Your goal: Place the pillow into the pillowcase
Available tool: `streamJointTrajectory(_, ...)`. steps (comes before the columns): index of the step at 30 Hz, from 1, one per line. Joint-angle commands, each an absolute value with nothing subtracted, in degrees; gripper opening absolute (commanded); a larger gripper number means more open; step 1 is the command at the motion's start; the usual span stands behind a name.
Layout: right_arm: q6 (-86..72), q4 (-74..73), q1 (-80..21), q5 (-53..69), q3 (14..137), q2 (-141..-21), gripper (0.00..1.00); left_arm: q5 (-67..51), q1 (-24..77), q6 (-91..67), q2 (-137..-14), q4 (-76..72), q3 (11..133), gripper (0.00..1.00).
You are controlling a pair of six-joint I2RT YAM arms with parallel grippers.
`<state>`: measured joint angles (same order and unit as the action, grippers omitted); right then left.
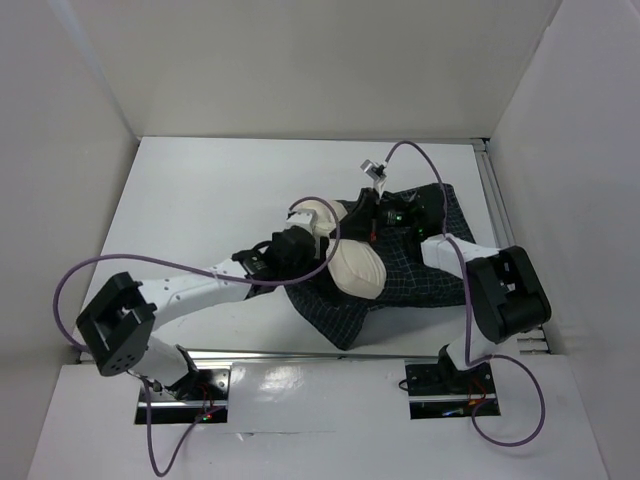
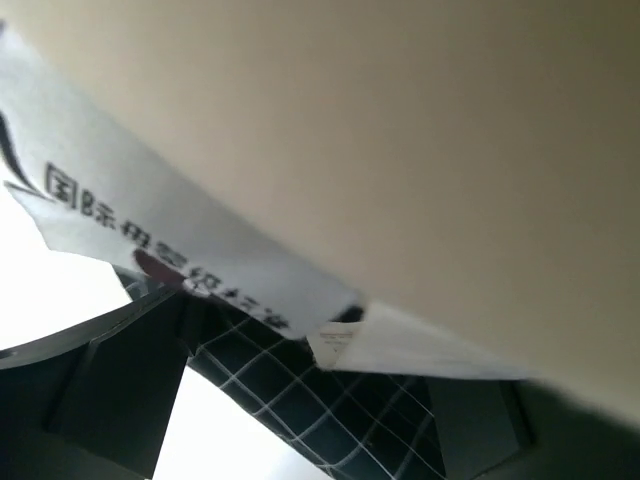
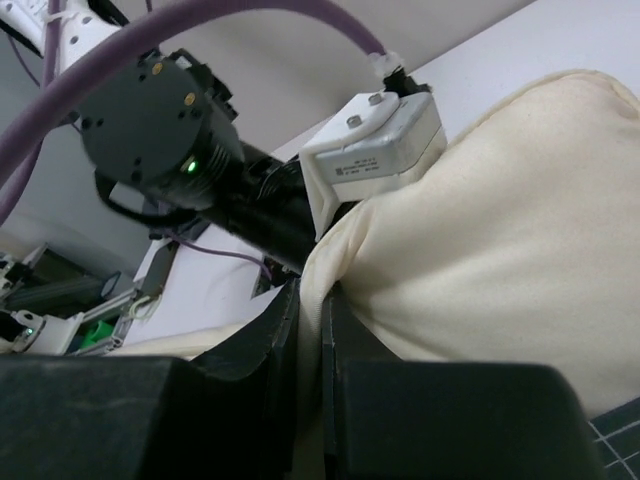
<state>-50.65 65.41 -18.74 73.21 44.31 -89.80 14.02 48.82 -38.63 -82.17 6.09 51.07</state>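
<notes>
Top external: your pillow (image 1: 358, 268) lies diagonally on the pillowcase (image 1: 420, 278), left gripper (image 2: 300, 380) spread beside its left end, right gripper (image 3: 312, 310) pinching the far edge

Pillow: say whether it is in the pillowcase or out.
Out, at least mostly: the pillow lies bare on the pillowcase; any tucked end, cannot tell.

one pillow (image 1: 358, 268), one pillowcase (image 1: 402, 286) — two arms (image 1: 190, 290) (image 1: 478, 292)
</notes>
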Motion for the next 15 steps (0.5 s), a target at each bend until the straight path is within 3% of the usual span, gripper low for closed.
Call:
streamJointTrajectory(1,-55.4,78.3,-21.3,71.7,48.0,-89.2,0.0,19.7,52.8,-38.2,-91.0,6.5,57.5,1.0)
streamJointTrajectory(7,-57.1,81.4,-21.3,71.7,47.4,-89.7,0.0,17.1,56.5,-40.7,-98.3,4.2,60.1,1.0)
streamJointTrajectory(10,-59.8,86.5,-21.3,71.0,46.3,-89.2,0.0,9.9,56.5,-41.8,-97.8,-3.6,55.5,1.0)
streamJointTrajectory(15,-62.4,91.1,-21.3,69.9,46.9,-89.2,0.0,12.7,56.5,-44.2,-94.9,-7.5,53.2,1.0)
